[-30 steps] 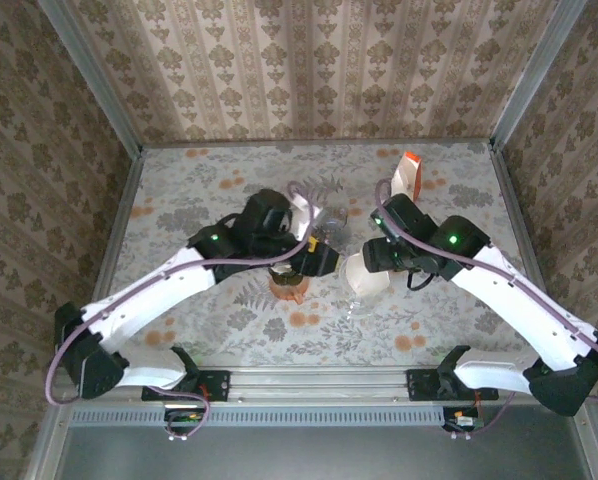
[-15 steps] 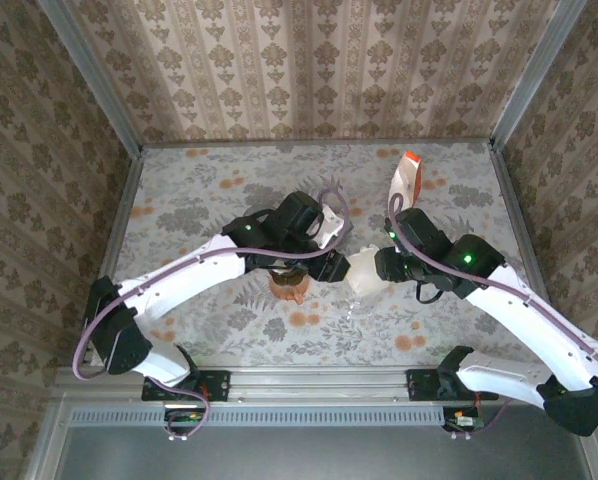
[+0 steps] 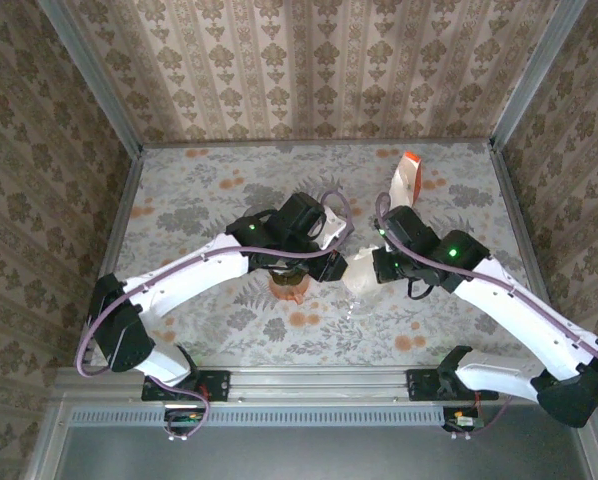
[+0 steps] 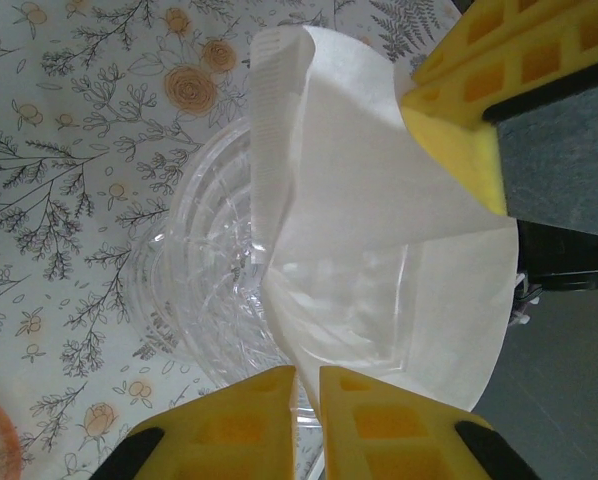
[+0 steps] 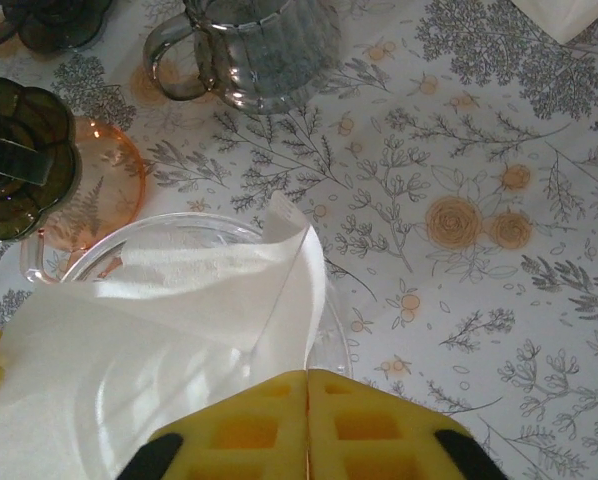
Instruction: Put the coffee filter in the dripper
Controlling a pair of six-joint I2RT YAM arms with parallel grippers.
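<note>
Floral-printed bench (image 5: 539, 150) carries the work. Nearest, the right gripper (image 5: 307, 395) and left gripper (image 4: 307, 385) each pinch an edge of the white, crimp-seamed paper coffee filter (image 5: 179, 300). It is spread over the clear ribbed glass dripper (image 4: 199, 270) but seemingly not seated yet. Beyond stands a fluted glass pitcher (image 5: 264, 45).

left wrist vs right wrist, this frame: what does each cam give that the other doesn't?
Left wrist: the crimped seam of the filter and the ribbed wall of the dripper, seen close.
Right wrist: a smoky glass mug and a dark green flower-shaped dish beyond the dripper.
Both: the white filter sitting over the clear dripper on the floral tablecloth, with the left end effector and right end effector each shut on a filter edge.
</note>
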